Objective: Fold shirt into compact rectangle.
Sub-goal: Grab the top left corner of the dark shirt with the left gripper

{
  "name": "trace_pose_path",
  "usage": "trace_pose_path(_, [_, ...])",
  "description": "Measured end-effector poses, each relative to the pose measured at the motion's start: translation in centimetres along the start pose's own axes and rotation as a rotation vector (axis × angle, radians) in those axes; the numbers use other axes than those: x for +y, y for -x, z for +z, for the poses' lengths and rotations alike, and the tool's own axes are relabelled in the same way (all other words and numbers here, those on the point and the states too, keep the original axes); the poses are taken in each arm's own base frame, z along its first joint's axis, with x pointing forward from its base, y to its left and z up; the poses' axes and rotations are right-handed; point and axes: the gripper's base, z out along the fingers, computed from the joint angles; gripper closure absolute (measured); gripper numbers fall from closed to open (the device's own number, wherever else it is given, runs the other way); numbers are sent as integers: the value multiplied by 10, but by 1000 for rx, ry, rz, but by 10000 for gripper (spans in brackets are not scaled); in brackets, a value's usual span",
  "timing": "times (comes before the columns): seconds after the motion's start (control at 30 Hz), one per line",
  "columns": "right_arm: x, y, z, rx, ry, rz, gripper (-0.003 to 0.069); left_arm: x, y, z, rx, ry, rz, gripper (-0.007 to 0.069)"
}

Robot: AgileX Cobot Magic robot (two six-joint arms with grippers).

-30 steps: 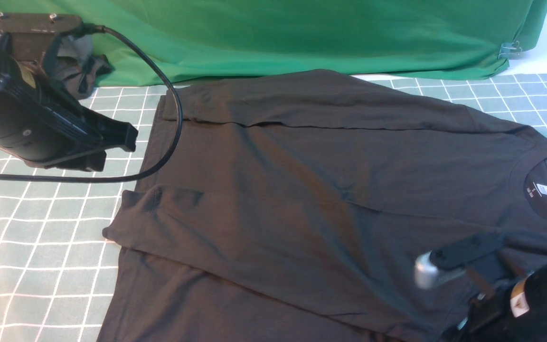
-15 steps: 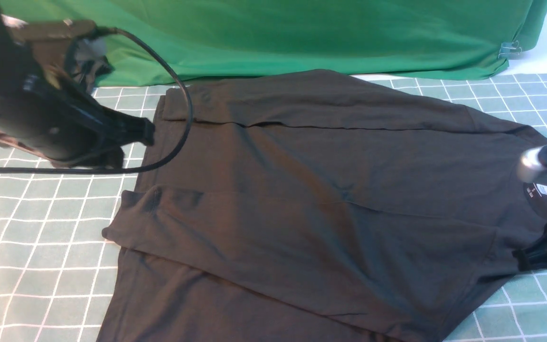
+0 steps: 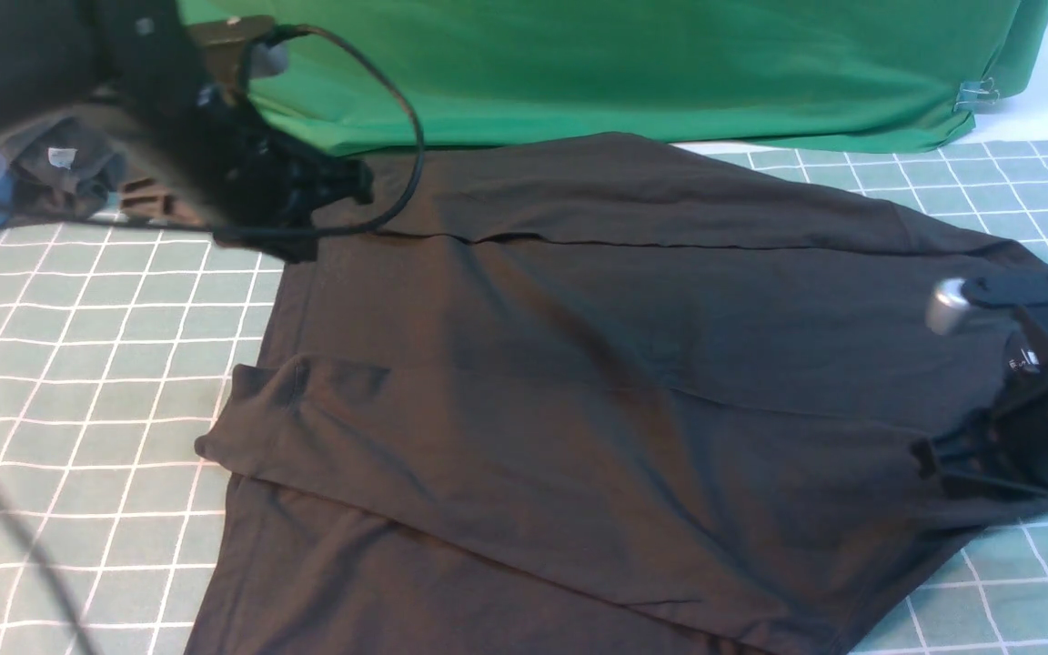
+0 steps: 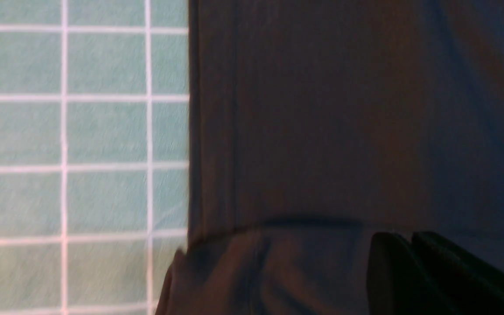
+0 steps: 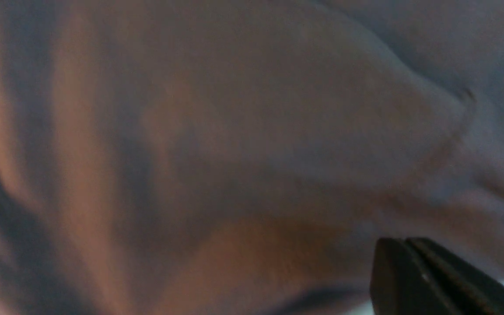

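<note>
Shirt [image 3: 579, 364]: black, spread flat on gridded surface [image 3: 78, 364], far edge up against green cloth [image 3: 579, 64], both sleeves folded across body. My L pincer [image 3: 356, 182]: jaws shut, nothing seen in it, over shirt corner nearest green cloth. My R pincer [image 3: 929, 459]: jaws shut, low on shirt's neck end, well apart from green cloth. Can't tell whether fabric is caught. R wrist view blurred.

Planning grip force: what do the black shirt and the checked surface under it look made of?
Shirt: soft matte knit, probably cotton; it lies in shallow creases. Checked surface: matte teal mat with white grid lines, faintly fibrous, perhaps felt or fabric.
</note>
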Motion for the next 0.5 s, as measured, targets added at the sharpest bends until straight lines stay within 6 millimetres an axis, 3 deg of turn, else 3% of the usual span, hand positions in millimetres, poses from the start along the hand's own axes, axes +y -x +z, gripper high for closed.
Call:
trace_pose_path(0.13, [-3, 10, 21, 32, 5, -5, 644, 0, 19, 25, 31, -6, -28, 613])
trace_pose_path(0.27, [-6, 7, 37, 98, -4, -3, 644, 3, 29, 40, 45, 0, -36, 613])
trace_pose_path(0.5, [-20, 1, 28, 164, -104, 29, 643, 27, 38, 56, 55, 10, -109, 613])
